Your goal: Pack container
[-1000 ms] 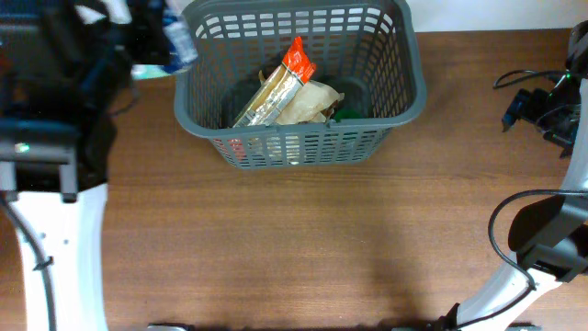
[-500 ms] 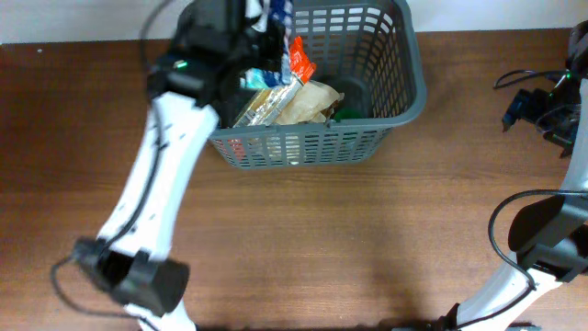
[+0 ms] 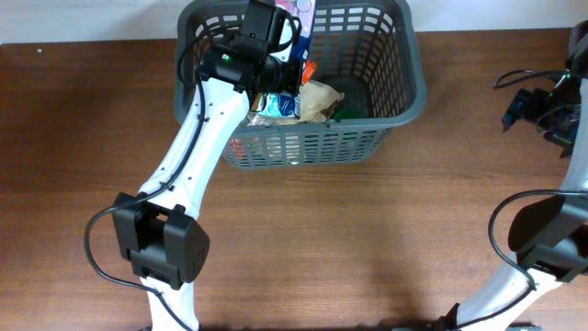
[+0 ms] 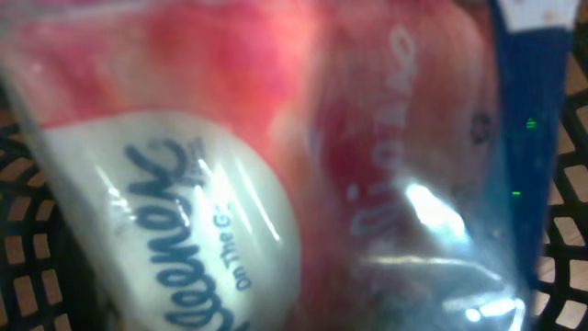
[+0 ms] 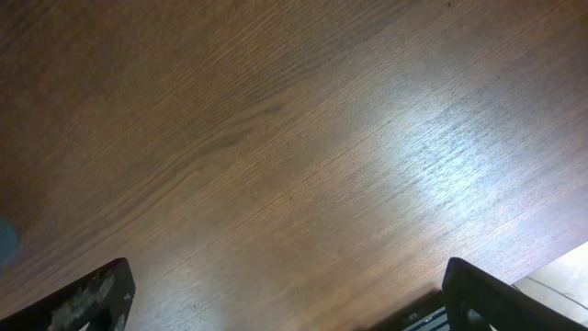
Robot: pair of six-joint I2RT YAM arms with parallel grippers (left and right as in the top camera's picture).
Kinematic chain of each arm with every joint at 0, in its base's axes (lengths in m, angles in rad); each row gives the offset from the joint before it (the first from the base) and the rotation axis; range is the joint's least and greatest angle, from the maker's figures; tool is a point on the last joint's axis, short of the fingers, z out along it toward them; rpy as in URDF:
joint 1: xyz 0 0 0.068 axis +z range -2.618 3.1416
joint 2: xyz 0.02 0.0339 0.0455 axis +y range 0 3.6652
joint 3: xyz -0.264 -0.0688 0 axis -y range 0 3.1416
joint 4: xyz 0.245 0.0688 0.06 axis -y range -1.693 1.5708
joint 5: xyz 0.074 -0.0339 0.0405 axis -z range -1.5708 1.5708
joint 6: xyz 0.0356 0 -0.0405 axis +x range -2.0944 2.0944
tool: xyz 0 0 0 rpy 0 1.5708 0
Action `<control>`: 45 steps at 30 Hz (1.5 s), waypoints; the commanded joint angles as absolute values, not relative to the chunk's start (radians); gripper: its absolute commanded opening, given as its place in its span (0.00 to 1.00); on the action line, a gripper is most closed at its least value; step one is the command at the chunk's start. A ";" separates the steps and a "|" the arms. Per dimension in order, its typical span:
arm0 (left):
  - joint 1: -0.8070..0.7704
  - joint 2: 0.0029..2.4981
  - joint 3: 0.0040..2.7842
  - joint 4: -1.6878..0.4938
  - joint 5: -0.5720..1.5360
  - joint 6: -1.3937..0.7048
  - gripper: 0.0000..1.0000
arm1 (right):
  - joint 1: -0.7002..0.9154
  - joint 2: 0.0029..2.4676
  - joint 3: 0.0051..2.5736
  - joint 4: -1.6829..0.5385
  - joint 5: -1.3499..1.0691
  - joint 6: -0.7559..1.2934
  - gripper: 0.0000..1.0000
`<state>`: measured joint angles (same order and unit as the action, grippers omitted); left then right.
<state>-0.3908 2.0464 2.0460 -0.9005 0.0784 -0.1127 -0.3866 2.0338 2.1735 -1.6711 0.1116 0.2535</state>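
Brown wood-grain tabletop (image 3: 367,239) fills the overhead view, bare across its whole near half and across the stretch to the right of the basket. Its far edge meets a white surface at the top.

On the far middle of the table stands the container, a large dark grey plastic basket (image 3: 312,147) with rounded corners, slotted lattice walls and a thick rim. Its back wall sits at the table's far edge, and open wood lies on its left, right and near sides.

The white left arm (image 3: 193,156) rises from the near left and crosses the basket's near rim, toward its left end. The left gripper (image 3: 289,69) is over the inside, just left of the middle. It is closed partway on a glossy pink and white plastic tissue pack (image 4: 276,165) with a blue edge. The pack fills the wrist view and hides the fingers, with lattice showing only at the frame's margins.

The right arm (image 3: 551,230) keeps to the table's right edge, well apart from the basket. The right gripper (image 5: 289,299) is spread wide over bare wood, with nothing between its tips.

Inside the basket lie a crumpled tan packet (image 3: 320,97), a small orange tab (image 3: 308,70) and a green piece (image 3: 345,112) against the front wall — room remains on the right side.
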 commanded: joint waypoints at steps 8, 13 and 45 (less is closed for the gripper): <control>-0.391 2.042 2.058 -0.914 0.090 -0.096 1.00 | -0.394 2.035 2.169 -1.668 0.113 0.250 0.99; -0.390 2.009 2.059 -0.929 0.090 -0.081 0.99 | -0.394 2.035 2.169 -1.668 0.113 0.250 0.99; -0.081 1.320 2.099 -1.399 -0.390 -0.146 0.99 | -0.394 2.035 2.169 -1.668 0.113 0.251 0.99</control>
<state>-0.1379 1.3521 2.1036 -1.3830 -0.3599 -0.1078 -0.3866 2.0338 2.1735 -1.6707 0.1116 0.2539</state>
